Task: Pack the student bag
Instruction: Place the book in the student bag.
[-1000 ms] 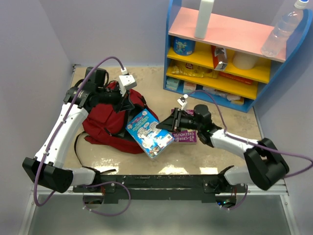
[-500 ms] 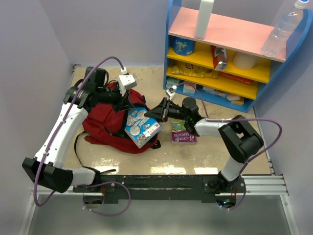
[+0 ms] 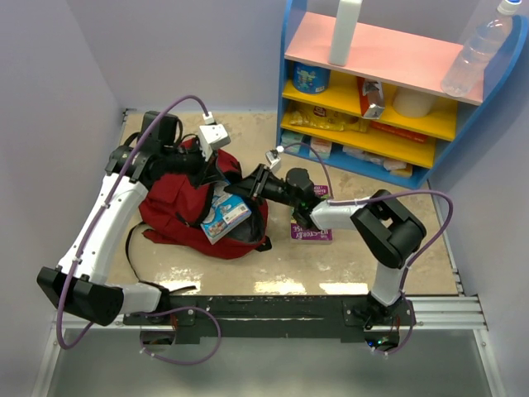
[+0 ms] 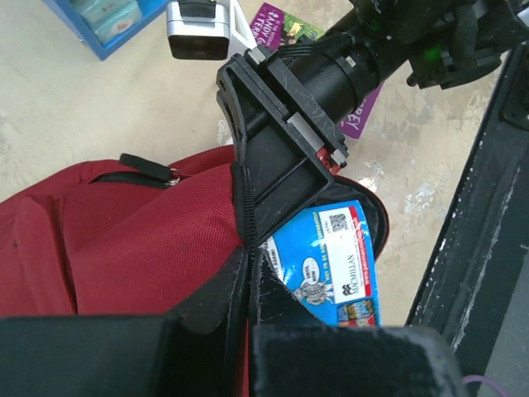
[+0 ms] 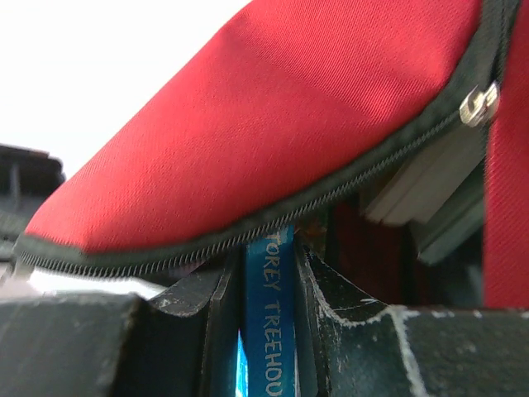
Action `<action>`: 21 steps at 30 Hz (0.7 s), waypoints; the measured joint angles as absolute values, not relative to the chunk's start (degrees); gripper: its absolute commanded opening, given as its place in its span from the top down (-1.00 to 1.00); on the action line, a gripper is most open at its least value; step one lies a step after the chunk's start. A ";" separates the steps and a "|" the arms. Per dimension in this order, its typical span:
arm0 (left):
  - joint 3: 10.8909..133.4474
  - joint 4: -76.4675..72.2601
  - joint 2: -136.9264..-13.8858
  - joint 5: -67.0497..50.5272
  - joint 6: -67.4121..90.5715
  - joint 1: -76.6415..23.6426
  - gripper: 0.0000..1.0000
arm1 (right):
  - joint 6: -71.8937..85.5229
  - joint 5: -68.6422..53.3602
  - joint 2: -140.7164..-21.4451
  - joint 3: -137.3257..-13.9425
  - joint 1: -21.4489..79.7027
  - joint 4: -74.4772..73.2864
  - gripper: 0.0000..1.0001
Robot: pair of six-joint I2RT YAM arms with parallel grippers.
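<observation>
The dark red student bag (image 3: 175,208) lies at the table's left with its opening facing right. My left gripper (image 3: 216,172) is shut on the bag's zipper edge (image 4: 245,217) and holds the top flap (image 5: 273,124) up. My right gripper (image 3: 243,189) is shut on a blue book (image 3: 223,217), clamping its spine (image 5: 269,331) between both fingers. The book sits partly inside the opening, under the raised flap, its back cover (image 4: 340,266) showing in the left wrist view. The right gripper's black body (image 4: 281,157) is just above the bag's mouth.
A purple book (image 3: 312,232) lies flat on the table right of the bag. A blue and yellow shelf (image 3: 372,124) with snacks and bottles stands at the back right. Purple walls close in left and right. A black rail (image 3: 273,304) runs along the near edge.
My right gripper has carried the blue book leftward from above the table into the bag's opening. The left arm has held the flap still.
</observation>
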State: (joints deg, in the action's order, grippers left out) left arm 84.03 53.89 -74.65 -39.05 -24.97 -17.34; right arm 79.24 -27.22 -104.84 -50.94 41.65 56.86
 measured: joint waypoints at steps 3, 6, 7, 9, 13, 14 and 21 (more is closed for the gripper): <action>84.49 53.69 -74.65 -38.57 -25.10 -17.30 1.00 | 77.97 -22.74 -104.84 -52.62 42.28 52.99 1.00; 84.79 53.71 -74.65 -38.54 -25.08 -17.30 1.00 | 77.47 -17.41 -104.84 -53.04 42.78 49.91 1.00; 84.88 53.78 -74.65 -38.57 -25.10 -17.30 1.00 | 77.43 -14.70 -104.84 -53.15 43.09 48.47 1.00; 84.88 54.00 -74.65 -38.65 -25.08 -17.30 1.00 | 77.34 -10.26 -104.84 -53.71 43.75 45.32 1.00; 84.93 54.52 -74.65 -38.81 -25.08 -17.32 1.00 | 77.36 -1.48 -104.84 -55.11 46.24 39.88 1.00; 84.95 54.61 -74.65 -38.81 -25.10 -17.32 1.00 | 77.32 1.56 -104.84 -56.18 47.42 37.21 1.00; 84.97 55.09 -74.65 -38.83 -25.10 -17.32 1.00 | 75.92 19.44 -104.84 -64.62 55.68 22.96 1.00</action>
